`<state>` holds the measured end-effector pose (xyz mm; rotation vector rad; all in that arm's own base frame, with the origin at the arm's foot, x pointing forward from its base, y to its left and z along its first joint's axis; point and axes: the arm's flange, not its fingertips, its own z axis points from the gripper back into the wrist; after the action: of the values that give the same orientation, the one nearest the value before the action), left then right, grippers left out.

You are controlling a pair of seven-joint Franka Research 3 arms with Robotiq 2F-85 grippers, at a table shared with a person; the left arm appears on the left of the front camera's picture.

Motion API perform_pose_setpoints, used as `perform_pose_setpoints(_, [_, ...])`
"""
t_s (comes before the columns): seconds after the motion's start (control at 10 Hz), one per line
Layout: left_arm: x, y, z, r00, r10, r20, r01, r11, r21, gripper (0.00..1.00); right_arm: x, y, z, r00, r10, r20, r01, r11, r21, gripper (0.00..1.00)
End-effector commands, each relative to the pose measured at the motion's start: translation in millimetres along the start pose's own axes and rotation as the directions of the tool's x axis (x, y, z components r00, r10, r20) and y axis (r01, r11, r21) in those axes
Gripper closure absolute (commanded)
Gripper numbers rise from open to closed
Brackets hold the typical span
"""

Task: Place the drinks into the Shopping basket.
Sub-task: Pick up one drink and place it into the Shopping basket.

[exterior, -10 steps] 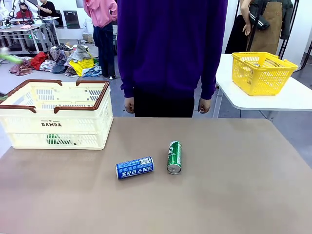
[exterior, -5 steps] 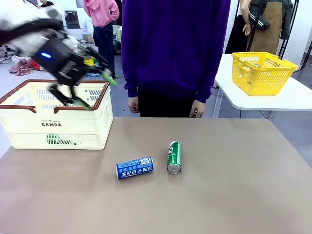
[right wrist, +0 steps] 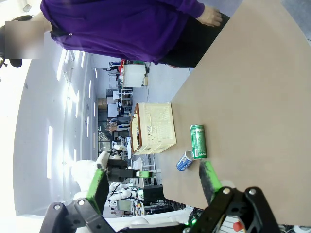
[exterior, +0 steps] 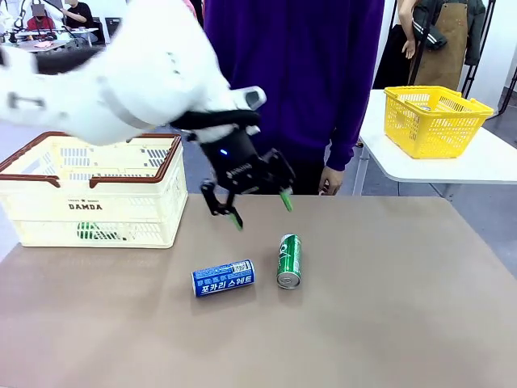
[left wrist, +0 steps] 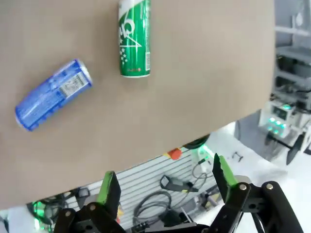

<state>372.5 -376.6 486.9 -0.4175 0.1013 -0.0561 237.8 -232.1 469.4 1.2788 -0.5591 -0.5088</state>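
As the left arm (exterior: 137, 89) reaches across, its gripper (exterior: 261, 212) hangs wide open, empty, near the green can (exterior: 288, 261)

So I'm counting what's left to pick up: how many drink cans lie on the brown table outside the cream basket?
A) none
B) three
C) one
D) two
D: a blue can and a green can lie on their sides on the table, both apart from the Shopping basket.
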Motion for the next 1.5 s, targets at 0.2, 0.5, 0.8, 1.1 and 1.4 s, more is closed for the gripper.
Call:
perform_pose_setpoints(0.2, [49.2, -42.1, -53.9, 0.997, -0.082, -0.007, 0.082, 0.982, 0.170, 0.00, 2.0, 2.4, 0.0, 1.000, 0.012, 0.008, -0.012, 1.000, 0.023, 0.00])
perform_pose_setpoints(0.5, [51.5, -47.9, -84.7, 0.984, -0.153, 0.095, 0.132, 0.970, 0.205, 0.00, 2.0, 2.4, 0.0, 1.000, 0.012, 0.008, -0.012, 1.000, 0.023, 0.00])
perform_pose_setpoints(0.8, [54.6, -48.9, -108.3, 0.954, -0.255, 0.160, 0.202, 0.937, 0.286, 0.00, 2.0, 2.4, 0.0, 1.000, 0.012, 0.008, -0.012, 1.000, 0.023, 0.00])
perform_pose_setpoints(1.1, [57.7, -44.6, -122.0, 0.947, -0.285, 0.148, 0.231, 0.925, 0.303, 0.00, 2.0, 2.4, 0.0, 1.000, 0.012, 0.008, -0.012, 1.000, 0.023, 0.00])
perform_pose_setpoints(1.4, [67.8, -30.8, -162.8, 0.949, -0.286, 0.136, 0.227, 0.914, 0.336, 0.00, 2.0, 2.4, 0.0, 1.000, 0.012, 0.008, -0.012, 1.000, 0.023, 0.00])
